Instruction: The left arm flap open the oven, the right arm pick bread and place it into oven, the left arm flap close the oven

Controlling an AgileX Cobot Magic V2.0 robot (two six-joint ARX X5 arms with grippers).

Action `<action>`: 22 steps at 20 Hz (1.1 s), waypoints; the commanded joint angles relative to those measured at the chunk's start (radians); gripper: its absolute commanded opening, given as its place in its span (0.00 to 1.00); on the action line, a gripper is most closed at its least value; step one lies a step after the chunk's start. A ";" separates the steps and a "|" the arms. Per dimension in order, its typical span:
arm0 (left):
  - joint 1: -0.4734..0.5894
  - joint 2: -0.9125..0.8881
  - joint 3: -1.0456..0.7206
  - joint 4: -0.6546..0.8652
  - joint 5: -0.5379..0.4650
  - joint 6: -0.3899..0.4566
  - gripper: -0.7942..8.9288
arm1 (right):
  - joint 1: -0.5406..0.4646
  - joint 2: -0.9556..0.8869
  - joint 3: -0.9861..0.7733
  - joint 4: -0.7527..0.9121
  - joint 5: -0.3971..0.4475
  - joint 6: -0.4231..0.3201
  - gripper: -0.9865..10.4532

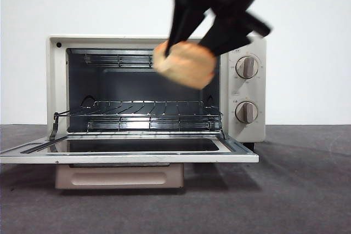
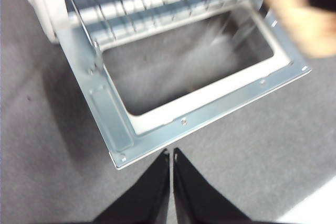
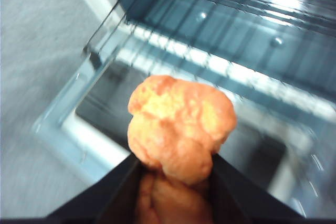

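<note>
Right gripper (image 1: 189,47) clamping the bread (image 1: 185,64), hanging in the air before the oven (image 1: 55,80) mouth, above the dropped door (image 1: 131,156). Wire rack (image 1: 142,114) lying below and deeper in, so inward and downward. Left gripper (image 2: 171,153) waiting pinched shut, empty, just outside the door's corner.

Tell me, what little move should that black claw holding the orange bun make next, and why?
Probably carry the lumpy golden-orange bread forward and down onto the wire rack. The right gripper holds it in the air before the cream-white oven, whose glass door lies flat open.
</note>
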 commanded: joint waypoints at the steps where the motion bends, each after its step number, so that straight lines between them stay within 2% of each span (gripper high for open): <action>1: -0.002 -0.031 0.005 -0.008 -0.002 -0.007 0.10 | 0.011 0.094 0.077 0.040 0.023 0.023 0.23; 6: -0.002 -0.072 0.005 -0.028 -0.002 -0.006 0.10 | 0.010 0.249 0.177 0.142 0.113 0.073 0.23; 10: -0.002 -0.074 0.005 -0.031 -0.002 -0.006 0.10 | 0.008 0.316 0.180 0.237 0.189 0.119 0.23; 13: -0.002 -0.074 0.005 -0.031 -0.002 -0.006 0.10 | 0.008 0.345 0.180 0.274 0.254 0.122 0.24; 17: -0.002 -0.074 0.005 -0.031 -0.002 -0.002 0.10 | 0.007 0.362 0.180 0.288 0.270 0.122 0.25; 22: -0.002 -0.074 0.005 -0.031 -0.002 -0.002 0.10 | 0.006 0.380 0.180 0.283 0.270 0.122 0.35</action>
